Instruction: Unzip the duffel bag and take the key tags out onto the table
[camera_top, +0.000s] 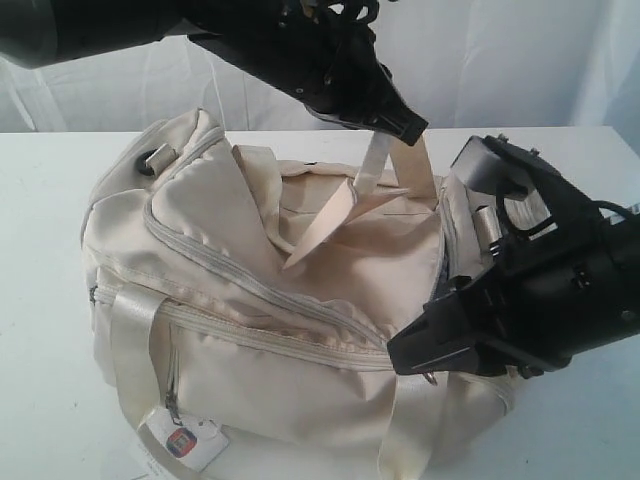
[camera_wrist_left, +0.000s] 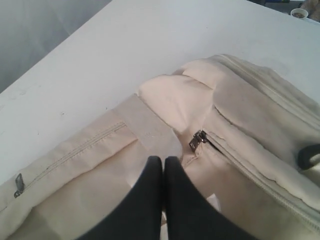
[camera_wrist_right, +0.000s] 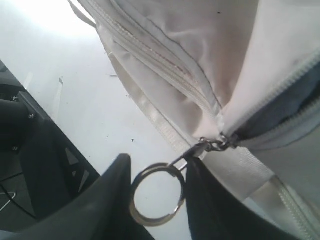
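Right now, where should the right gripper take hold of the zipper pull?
Take the metal ring hanging off the slider, not the small slider itself. It lies between the fingers of the right gripper, so clamp across it from the end of the bag, in line with the zipper.

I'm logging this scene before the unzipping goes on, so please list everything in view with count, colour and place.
duffel bag: one, cream, lying mid-table, one zip partly open by the right fingers
table: one, white, under the bag
webbing handle: one, cream, lifted above the bag
paper hangtag: one, white with a red-and-blue mark, at the bag's front lower corner
strap ring: one, black, at the bag's left end
metal ring: one, gold, on the zip pull
key tags: none in view
left fingers: black, shut on the webbing handle
right fingers: black, closed on the metal ring
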